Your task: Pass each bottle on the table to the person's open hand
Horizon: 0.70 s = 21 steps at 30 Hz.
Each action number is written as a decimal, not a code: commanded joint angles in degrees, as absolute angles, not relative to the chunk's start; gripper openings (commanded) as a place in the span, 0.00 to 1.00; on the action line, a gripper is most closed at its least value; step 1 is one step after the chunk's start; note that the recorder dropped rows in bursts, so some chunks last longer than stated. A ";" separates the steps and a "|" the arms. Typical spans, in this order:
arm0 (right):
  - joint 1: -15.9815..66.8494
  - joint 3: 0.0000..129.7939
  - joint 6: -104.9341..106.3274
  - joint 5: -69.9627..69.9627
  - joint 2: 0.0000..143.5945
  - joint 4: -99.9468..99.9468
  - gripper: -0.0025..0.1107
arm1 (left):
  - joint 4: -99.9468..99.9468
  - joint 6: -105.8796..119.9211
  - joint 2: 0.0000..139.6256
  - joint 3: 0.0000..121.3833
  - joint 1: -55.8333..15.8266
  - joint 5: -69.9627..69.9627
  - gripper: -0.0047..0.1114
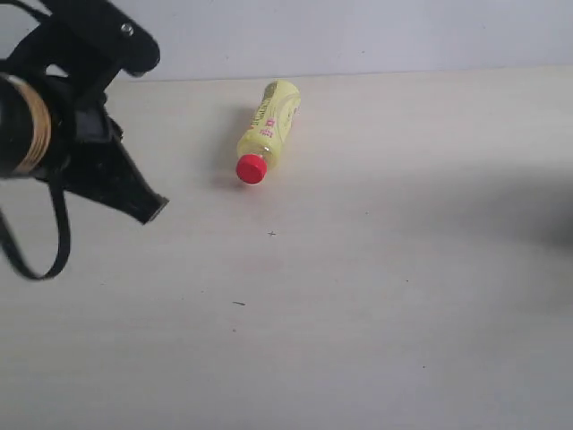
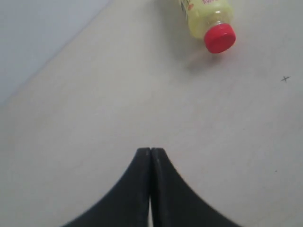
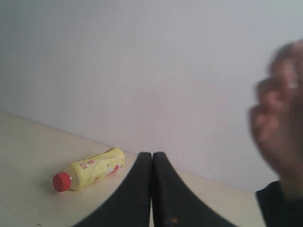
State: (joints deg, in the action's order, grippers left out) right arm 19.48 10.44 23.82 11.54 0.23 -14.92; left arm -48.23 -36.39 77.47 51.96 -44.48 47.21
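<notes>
Lining up on the only bottle in sight.
Hovering with the left gripper (image 2: 150, 152) pinched fully shut on nothing, right gripper (image 3: 152, 155) likewise; short of the yellow bottle (image 2: 208, 21), lying on its side on the table (image 1: 376, 340), red cap toward the left gripper. Next: spread the jaws, drop across the body, lift toward the blurred hand (image 3: 279, 127).

Both grippers pinched closed, nothing in them

In the outside view the left arm (image 1: 36, 116) fills the upper left of the frame, its black tip angled down to the right. The left gripper (image 2: 150, 153) and right gripper (image 3: 152, 156) each have their fingers pressed flat together.
</notes>
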 commanded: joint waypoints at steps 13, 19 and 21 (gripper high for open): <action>19.31 10.31 23.79 11.08 0.00 -14.99 0.02 | -17.78 -13.26 92.77 68.38 -29.28 33.43 0.04; 19.31 10.31 23.79 11.08 0.00 -14.99 0.02 | -16.00 -13.49 82.38 53.27 -29.41 15.72 0.04; 19.31 10.31 23.79 11.08 0.00 -14.99 0.02 | -16.00 -13.49 79.99 51.25 -29.41 14.65 0.04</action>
State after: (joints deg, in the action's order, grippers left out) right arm 19.48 10.44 23.82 11.54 0.23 -15.02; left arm -16.45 -13.69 83.34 54.20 -29.21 18.73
